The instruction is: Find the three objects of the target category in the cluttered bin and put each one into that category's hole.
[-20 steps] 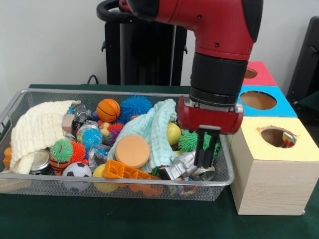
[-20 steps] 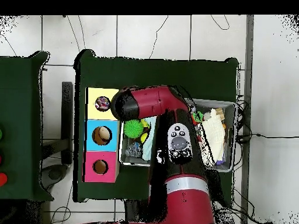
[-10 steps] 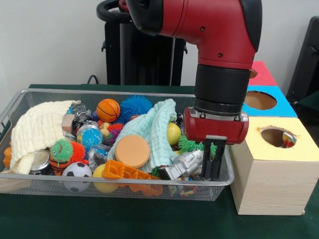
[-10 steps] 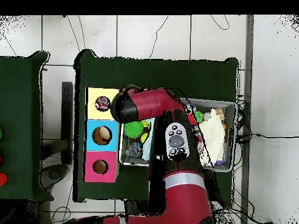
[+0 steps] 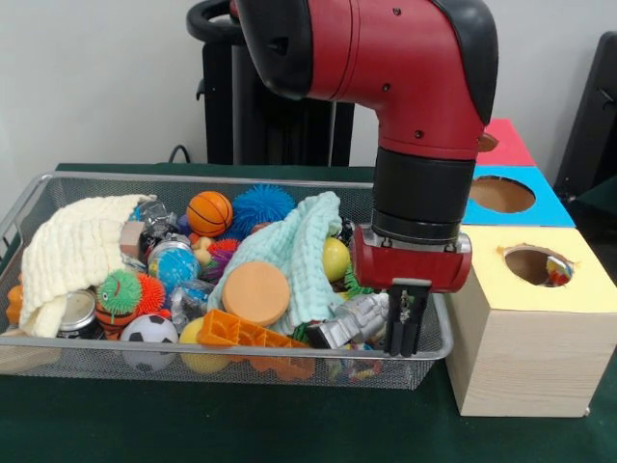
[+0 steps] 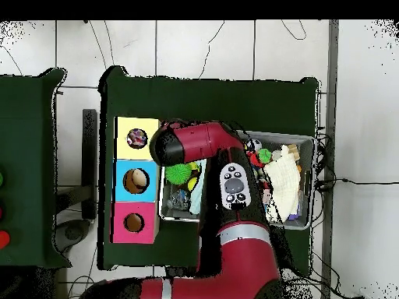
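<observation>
- Since the earlier pictures the claw (image 5: 406, 330) had moved mostly down, staying beside the silver toy (image 5: 349, 321) at the right end of the basket (image 5: 116, 182); the arm (image 5: 386, 68) had barely moved in the overhead view.
- The claw hung at the basket's right end, just beside the wooden box (image 5: 525, 328). Its black fingers (image 5: 397, 328) stood close together, and I could not tell whether anything was pinched between them.
- The arm's wrist hid the spiky green ball (image 6: 181, 171) almost wholly in the front view; only a sliver of green showed there.
- The overhead view showed that green ball plainly beside the arm, and also something multicoloured inside the yellow hole (image 6: 137, 138), which the front view cut down to a small coloured edge.
- The front view showed the basket's clutter: a small basketball (image 5: 209, 212), a blue spiky ball (image 5: 262, 205), an orange disc (image 5: 255, 292), a yellow ball (image 5: 335, 258), a soccer ball (image 5: 148, 331), a cream cloth (image 5: 72, 251) and a pale green cloth (image 5: 299, 246).
- Overhead, the arm covered most of the basket.
- The blue hole (image 5: 499, 194) and the red hole (image 5: 484, 142) lay behind the yellow one, the red partly hidden by the arm.
- No writing could be read.
</observation>
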Available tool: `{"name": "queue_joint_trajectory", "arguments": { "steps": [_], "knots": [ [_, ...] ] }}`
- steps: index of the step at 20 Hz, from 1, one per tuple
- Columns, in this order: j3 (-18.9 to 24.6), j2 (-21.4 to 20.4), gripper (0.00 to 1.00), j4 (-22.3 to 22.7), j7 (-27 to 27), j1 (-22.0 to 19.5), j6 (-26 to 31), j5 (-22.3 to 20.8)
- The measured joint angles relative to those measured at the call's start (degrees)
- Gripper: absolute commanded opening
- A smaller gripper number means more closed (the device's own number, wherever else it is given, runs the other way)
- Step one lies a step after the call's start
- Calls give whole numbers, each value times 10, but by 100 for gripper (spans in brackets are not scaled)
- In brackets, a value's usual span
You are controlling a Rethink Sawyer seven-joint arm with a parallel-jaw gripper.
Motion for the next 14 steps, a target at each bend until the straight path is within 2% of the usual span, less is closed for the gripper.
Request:
{"name": "queue_joint_trajectory", "arguments": {
  "steps": [9, 14],
  "knots": [
    [0, 10, 0, -4, 0, -6, 0, 0],
    [8, 23, 0, -16, 0, -34, 0, 0]
  ]
}}
